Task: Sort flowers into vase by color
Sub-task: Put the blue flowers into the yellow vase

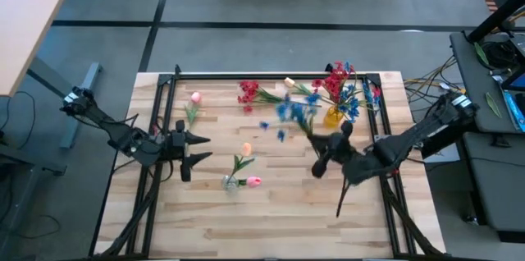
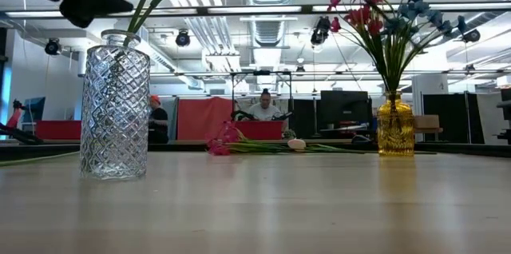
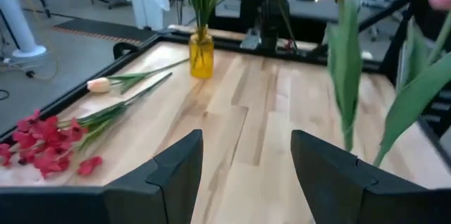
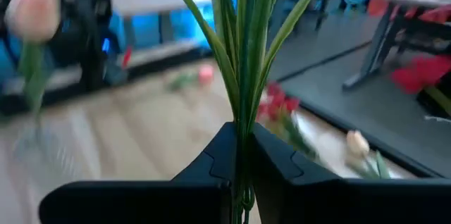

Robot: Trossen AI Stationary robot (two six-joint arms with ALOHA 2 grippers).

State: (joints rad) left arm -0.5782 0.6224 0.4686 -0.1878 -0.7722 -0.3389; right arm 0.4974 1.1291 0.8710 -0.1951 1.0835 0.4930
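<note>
Right gripper (image 4: 243,157): fingers pinched tight on a bunch of thin green stems, up off the table near its right side, so the blooms can be carried clear of the wood.
Held flower: blue flower (image 1: 291,112), its cluster trailing out from the right gripper toward the middle of the table, close beside the amber vase.
Amber vase (image 1: 333,116): standing toward the far right, already stuffed with red and blue sprays. My guess is the blue stem belongs with it, though reds sit in there too.
Left gripper (image 3: 246,175): fingers spread apart, nothing between them, raised at the left side and pointed across the boards. It looks to be waiting its turn.
Clear vase (image 2: 114,113): cut glass, near front of the table, with tulip stems (image 3: 345,76) rising out of it, pink and peach buds on top. That looks like the pale-colour pile.
Loose on the table: a red flower (image 1: 248,93) and a cream tulip (image 3: 100,84) lying flat near the far edge, a pink tulip (image 1: 195,98) further left, all unsorted.
Table (image 1: 271,212): pale planks inside a black frame.
</note>
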